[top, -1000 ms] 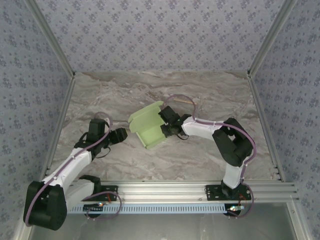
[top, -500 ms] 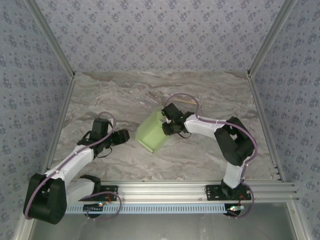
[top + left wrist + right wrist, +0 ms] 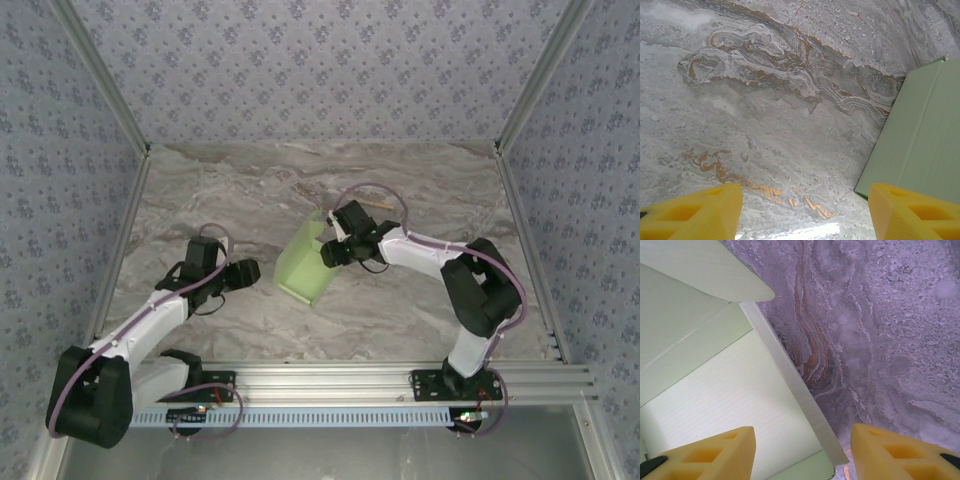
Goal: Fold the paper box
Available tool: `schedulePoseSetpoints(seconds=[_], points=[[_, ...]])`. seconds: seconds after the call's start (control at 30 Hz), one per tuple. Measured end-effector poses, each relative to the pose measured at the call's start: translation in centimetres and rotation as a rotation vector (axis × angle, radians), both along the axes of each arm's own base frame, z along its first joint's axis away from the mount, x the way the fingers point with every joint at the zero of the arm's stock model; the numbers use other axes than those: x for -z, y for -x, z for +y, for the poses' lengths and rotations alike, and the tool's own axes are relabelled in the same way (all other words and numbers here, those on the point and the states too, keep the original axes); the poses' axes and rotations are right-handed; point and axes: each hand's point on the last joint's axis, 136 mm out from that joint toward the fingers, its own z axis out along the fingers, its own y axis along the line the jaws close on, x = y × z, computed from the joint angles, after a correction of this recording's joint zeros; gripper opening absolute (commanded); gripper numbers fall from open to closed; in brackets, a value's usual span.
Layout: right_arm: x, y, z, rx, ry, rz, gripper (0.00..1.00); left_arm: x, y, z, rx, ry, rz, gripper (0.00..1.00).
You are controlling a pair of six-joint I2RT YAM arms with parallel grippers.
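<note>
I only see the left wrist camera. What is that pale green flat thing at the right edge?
Observer: A pale green card box, partly folded, in the middle of the grey marble table.
Visitor: Is anything holding it?
Observer: The right claw is at its right side, open.
Visitor: Anything else lying around?
Observer: A thin tan wooden stick, beyond the right arm.

Bright even light, soft shadows, sharp focus, faint glare on the table
</note>
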Motion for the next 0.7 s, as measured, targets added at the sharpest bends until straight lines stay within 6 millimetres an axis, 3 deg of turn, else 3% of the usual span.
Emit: schedulePoseSetpoints(seconds=[0.3, 0.7], points=[[0.4, 0.3, -0.3, -0.04, -0.082, 0.04, 0.54, -0.6, -0.4, -0.1, 0.006, 0.001, -0.017, 0.67], [1.0, 3.4, 0.4, -0.109, -0.145, 0.098, 0.5, -1.4, -0.9, -0.1, 0.008, -0.007, -0.042, 0.68]])
